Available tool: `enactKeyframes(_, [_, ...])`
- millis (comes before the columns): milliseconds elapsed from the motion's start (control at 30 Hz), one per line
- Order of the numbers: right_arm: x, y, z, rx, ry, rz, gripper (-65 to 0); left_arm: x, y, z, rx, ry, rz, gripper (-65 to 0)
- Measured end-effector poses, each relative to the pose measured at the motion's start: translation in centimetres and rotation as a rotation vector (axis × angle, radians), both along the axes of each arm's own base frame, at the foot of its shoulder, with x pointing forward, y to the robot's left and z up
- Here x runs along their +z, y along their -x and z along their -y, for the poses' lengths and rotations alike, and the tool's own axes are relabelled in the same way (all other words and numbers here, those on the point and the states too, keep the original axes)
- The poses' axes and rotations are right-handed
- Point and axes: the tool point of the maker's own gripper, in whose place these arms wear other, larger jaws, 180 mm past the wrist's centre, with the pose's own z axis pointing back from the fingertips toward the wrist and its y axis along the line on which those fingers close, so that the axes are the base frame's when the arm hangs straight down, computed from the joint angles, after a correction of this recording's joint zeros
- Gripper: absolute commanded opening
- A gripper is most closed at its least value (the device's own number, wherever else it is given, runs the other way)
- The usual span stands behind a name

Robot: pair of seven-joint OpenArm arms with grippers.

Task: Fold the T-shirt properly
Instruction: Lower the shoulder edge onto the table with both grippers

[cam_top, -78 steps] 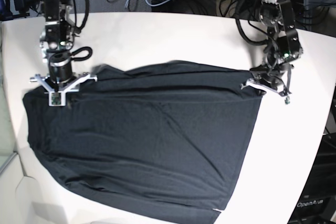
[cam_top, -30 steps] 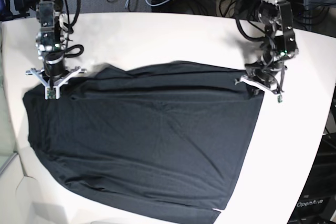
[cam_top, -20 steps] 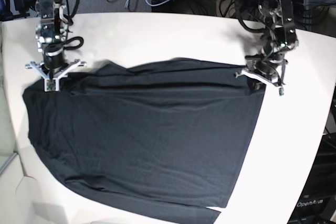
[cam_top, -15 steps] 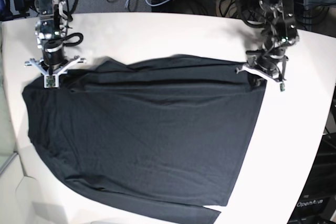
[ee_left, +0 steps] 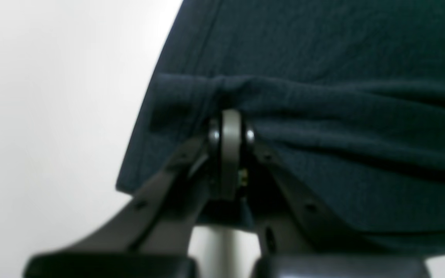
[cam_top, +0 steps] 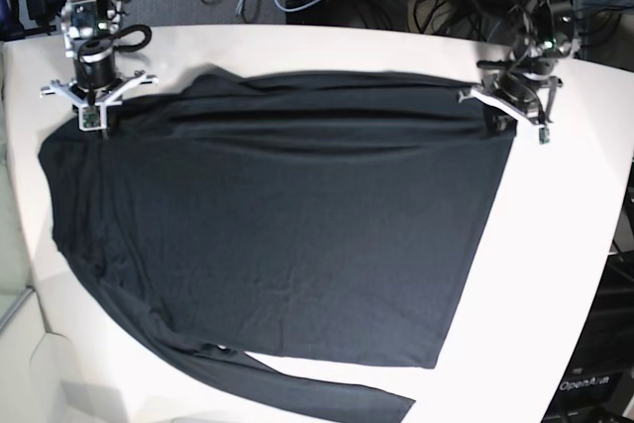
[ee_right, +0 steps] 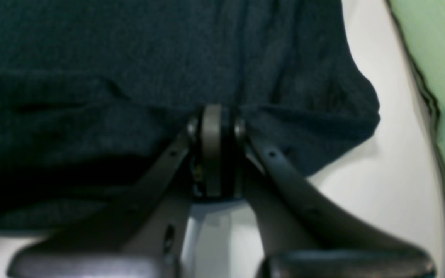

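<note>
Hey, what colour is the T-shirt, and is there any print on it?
Plain black T-shirt, no print; base view.

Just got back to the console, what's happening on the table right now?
Both arms are holding the black T-shirt by its far edge. The left gripper is shut on the corner at the base view's right, and the right gripper is shut on the corner at its left. The fabric bunches at each pinch in the wrist views. The shirt lies spread on the white table with its far edge held up off it, one sleeve trailing off its near edge. No fold is made yet.

One T-shirt (cam_top: 287,235), two pincers, one table (cam_top: 327,47).
</note>
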Motion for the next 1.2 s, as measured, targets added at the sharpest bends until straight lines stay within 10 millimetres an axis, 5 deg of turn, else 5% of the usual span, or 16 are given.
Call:
enactKeyframes(433, [-0.1,3.7,-0.6,0.043,0.004,0.034,-62.5,0.0,2.6,0.6,-0.021,-0.007,-0.053,-65.0])
enactKeyframes(1200, [0.0,2.8,-0.4,0.030,0.003,0.032,-62.5,0.5,2.4,0.9,-0.036,-0.018,-0.081,-65.0])
